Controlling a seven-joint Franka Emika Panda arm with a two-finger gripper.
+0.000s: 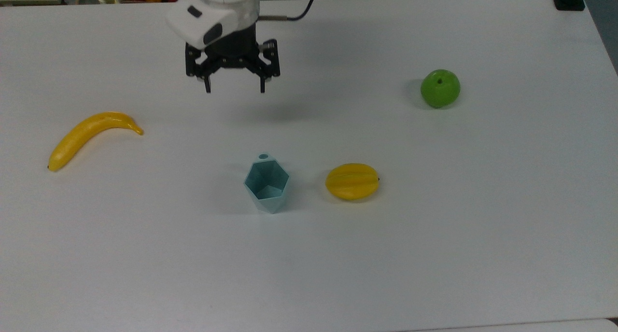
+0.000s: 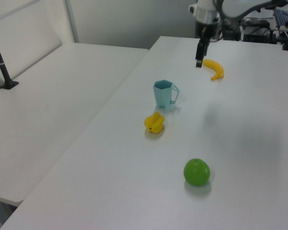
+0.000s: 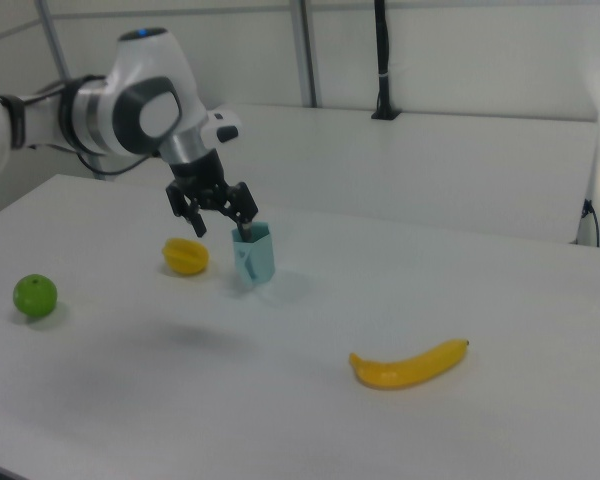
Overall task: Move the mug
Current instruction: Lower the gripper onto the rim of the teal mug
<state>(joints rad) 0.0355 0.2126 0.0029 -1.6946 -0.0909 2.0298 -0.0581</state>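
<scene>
The mug (image 1: 266, 185) is a pale teal faceted cup standing upright near the table's middle, its small tab handle pointing toward the far edge in the top view. It also shows in the left view as the mug (image 2: 164, 94) and in the right view as the mug (image 3: 255, 254). My gripper (image 1: 235, 88) hangs open above the table, beyond the mug and slightly to its left in the top view, with nothing between its fingers. In the right view the gripper (image 3: 221, 228) overlaps the mug's rim from the camera's angle.
A banana (image 1: 89, 137) lies at the top view's left. A yellow starfruit (image 1: 352, 181) sits just right of the mug, and a green apple (image 1: 440, 88) is farther right. The white table (image 1: 434, 235) has bare surface in front of the mug.
</scene>
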